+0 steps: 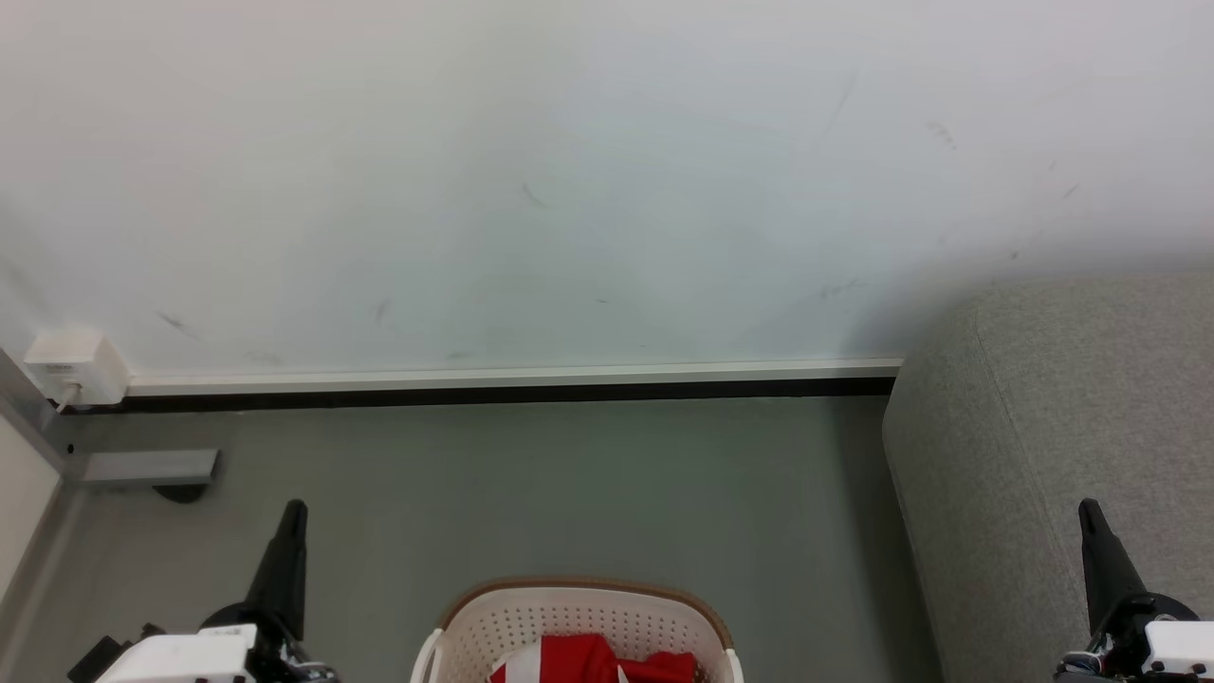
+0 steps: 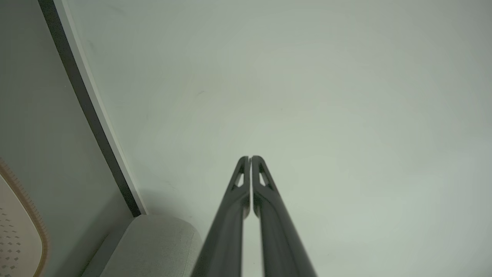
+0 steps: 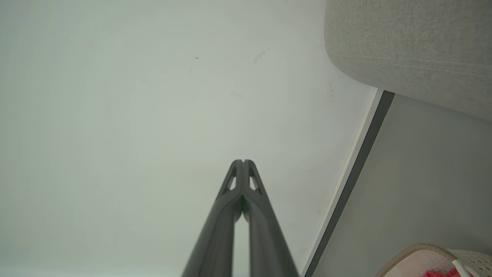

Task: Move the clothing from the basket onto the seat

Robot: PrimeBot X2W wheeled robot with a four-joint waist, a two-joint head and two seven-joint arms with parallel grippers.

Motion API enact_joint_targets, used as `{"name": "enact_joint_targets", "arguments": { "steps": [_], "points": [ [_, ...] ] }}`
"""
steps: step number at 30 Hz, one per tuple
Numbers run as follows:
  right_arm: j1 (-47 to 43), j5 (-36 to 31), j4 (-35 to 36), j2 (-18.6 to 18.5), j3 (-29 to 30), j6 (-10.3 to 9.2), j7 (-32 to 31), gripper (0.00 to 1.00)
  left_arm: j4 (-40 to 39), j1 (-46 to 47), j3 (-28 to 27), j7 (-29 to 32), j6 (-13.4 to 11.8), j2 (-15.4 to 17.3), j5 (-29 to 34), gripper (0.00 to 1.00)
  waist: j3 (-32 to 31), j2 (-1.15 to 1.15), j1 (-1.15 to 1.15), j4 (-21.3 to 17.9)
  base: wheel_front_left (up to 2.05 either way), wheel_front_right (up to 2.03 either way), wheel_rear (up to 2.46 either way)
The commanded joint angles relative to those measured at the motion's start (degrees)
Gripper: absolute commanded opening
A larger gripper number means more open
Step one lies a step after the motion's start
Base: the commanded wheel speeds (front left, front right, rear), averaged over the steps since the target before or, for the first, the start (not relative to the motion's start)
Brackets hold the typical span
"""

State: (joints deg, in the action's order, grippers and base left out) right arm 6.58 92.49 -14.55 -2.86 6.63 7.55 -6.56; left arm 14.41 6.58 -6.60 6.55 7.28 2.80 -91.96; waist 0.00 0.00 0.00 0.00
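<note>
The clothing, a crumpled red and white jersey, lies in the basket at six o'clock in the head view. It is likely light, limp and best pinched at a raised fold. The seat stands at three o'clock. The left gripper at seven and the right gripper at five are pressed closed, holding nothing.
</note>
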Motion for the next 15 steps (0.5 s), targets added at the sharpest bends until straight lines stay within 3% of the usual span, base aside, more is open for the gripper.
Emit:
{"name": "enact_joint_targets", "arguments": {
  "steps": [1, 15],
  "points": [
    [0.32, -0.36, 0.27, 0.04, 0.19, -0.13, -0.22, 0.00, -0.14, 0.33, -0.07, 0.26, 0.35, 0.13, -0.71, 0.00, 0.00, 0.00, 0.00, 0.00, 0.00, 0.00, 0.00],
    [0.32, -0.36, 0.27, 0.04, 0.19, -0.13, -0.22, 0.00, -0.14, 0.33, -0.07, 0.26, 0.35, 0.13, -0.71, 0.00, 0.00, 0.00, 0.00, 0.00, 0.00, 0.00, 0.00]
  ]
}}
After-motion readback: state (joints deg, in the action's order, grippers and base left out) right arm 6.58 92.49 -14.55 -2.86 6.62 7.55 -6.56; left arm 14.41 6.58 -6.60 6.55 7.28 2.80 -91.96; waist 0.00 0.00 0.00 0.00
